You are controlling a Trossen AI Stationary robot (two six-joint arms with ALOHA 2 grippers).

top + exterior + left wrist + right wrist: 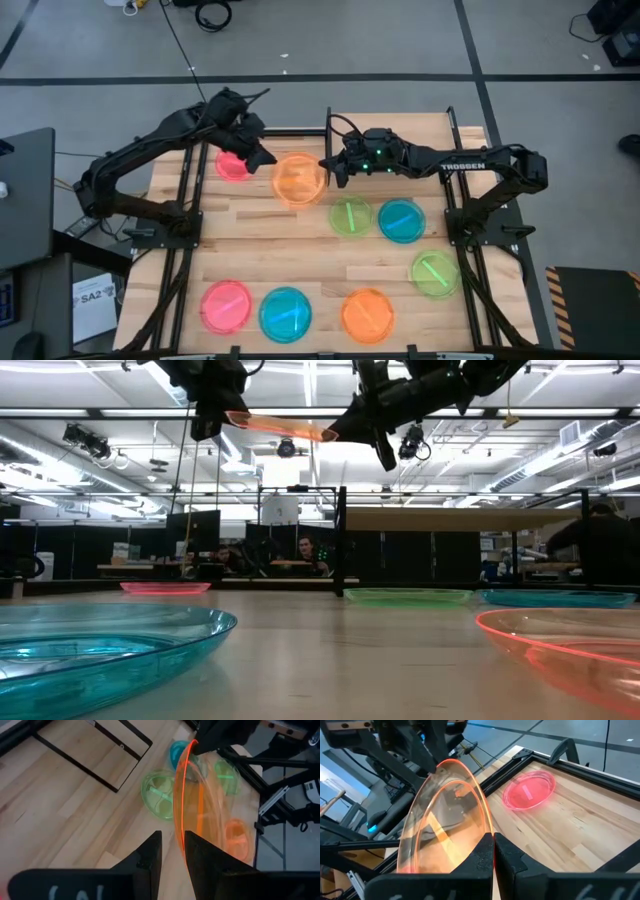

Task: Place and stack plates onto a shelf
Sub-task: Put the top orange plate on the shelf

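I hold one orange plate point(299, 180) up in the air between my two claws, well above the tabletop point(300, 260). My left gripper point(262, 160) is partly open around one edge of its rim, and my right gripper point(330, 170) pinches the opposite edge, its dark fingers point(485, 855) closed on the thin glowing lip. In the low view the plate point(282, 427) hangs nearly flat, a slim translucent sliver spanning the gap between both claws. From my left wrist the plate point(192, 810) shows as a shallow clear-orange disc with a bright rim, seen nearly edge-on past my fingers point(150, 855).

Below me lies pale wood plank, with black metal frame bars running along its sides. A pink plate point(232, 165) rests flat near the far left part of the table, just beside my left claw. A green plate point(350, 216) and a blue plate point(401, 220) sit side by side near the middle, and another green plate point(435, 272) lies off to the right. Along the near edge sit a pink plate point(225, 305), a blue plate point(285, 313) and an orange plate point(367, 314) in a row. All are smooth, round, see-through plastic with a raised bar across the centre.
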